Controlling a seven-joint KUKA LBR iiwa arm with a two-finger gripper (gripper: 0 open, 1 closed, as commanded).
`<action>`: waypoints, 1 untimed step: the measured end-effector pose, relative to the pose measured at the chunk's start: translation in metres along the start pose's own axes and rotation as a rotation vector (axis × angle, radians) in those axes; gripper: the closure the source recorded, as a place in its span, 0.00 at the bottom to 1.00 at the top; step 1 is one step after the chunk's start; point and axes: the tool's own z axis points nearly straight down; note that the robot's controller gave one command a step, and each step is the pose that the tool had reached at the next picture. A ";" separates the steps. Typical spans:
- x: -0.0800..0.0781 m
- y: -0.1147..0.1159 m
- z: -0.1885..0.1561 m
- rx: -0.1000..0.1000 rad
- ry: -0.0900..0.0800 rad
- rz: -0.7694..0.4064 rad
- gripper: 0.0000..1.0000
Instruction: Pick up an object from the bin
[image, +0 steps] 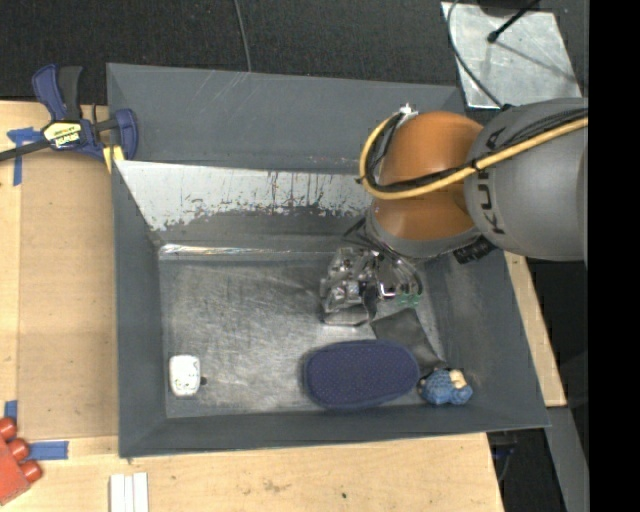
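My gripper (346, 297) hangs low in the right half of the bin, just below the orange wrist cover, its metal body pointing down at the floor. A dark blue oval pad (360, 376) with a textured top lies directly in front of it, near the bin's front wall. Next to the gripper's right side lies a flat dark grey piece (406, 328). A small blue figure with a yellow part (445, 387) sits in the front right corner, beside the oval pad.
A small white block (184, 375) rests near the front left corner. The arm and its orange cover hang over the back right part of the bin.
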 end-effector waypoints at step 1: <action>-0.001 -0.001 -0.002 0.003 -0.003 -0.001 0.00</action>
